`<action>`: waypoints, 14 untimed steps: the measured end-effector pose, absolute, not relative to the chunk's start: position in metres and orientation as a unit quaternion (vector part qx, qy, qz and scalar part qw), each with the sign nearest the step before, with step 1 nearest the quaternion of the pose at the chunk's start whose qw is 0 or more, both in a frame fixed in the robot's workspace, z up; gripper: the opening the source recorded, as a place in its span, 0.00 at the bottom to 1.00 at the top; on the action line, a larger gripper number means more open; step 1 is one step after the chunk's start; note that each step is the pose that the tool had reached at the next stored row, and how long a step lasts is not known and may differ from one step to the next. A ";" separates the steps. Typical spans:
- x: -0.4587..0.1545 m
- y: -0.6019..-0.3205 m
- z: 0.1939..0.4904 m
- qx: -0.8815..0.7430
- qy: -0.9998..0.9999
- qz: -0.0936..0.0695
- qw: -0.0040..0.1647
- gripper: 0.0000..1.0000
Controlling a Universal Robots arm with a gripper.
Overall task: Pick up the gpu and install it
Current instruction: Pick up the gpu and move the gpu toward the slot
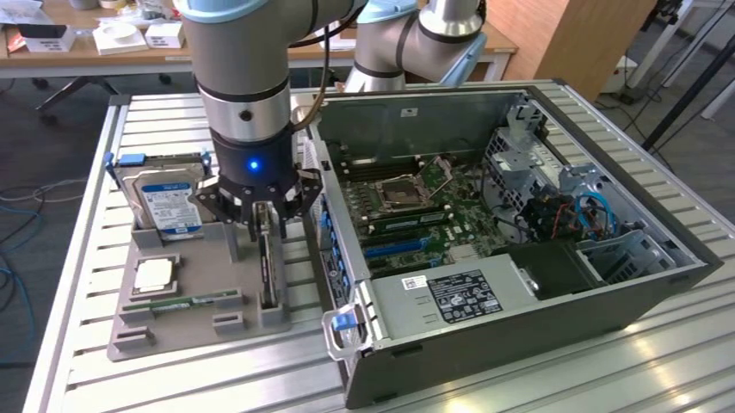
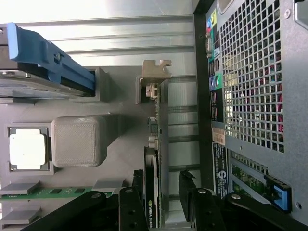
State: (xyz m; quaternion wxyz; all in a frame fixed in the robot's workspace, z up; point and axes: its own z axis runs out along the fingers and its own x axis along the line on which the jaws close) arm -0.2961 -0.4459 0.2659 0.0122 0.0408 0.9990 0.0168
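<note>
The pick-up is only at its approach: the gpu [image 1: 271,280] stands on edge in its slot of the grey tray [image 1: 189,288] on the worktop [image 1: 643,370], just beside the open case [image 1: 517,344], and it is not lifted. The end effector [image 1: 267,228] hangs right over the card with its jaws wide, one finger on each side of the upper edge and not closed on it, so nothing is held. Grasp, lift and seating on the motherboard [image 1: 397,215] are all left to do; I judge the task barely started.
</note>
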 end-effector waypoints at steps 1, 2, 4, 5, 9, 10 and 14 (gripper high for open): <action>-0.296 -0.446 0.266 0.041 0.999 0.017 0.012 0.43; -0.297 -0.446 0.266 0.041 0.999 0.017 0.012 0.43; -0.297 -0.446 0.266 0.041 0.999 0.017 0.012 0.43; -0.297 -0.446 0.266 0.041 0.999 0.017 0.012 0.43; -0.298 -0.446 0.264 0.041 0.999 0.017 0.012 0.43; -0.298 -0.446 0.264 0.041 0.999 0.017 0.012 0.43; -0.298 -0.446 0.261 0.041 0.999 0.017 0.012 0.43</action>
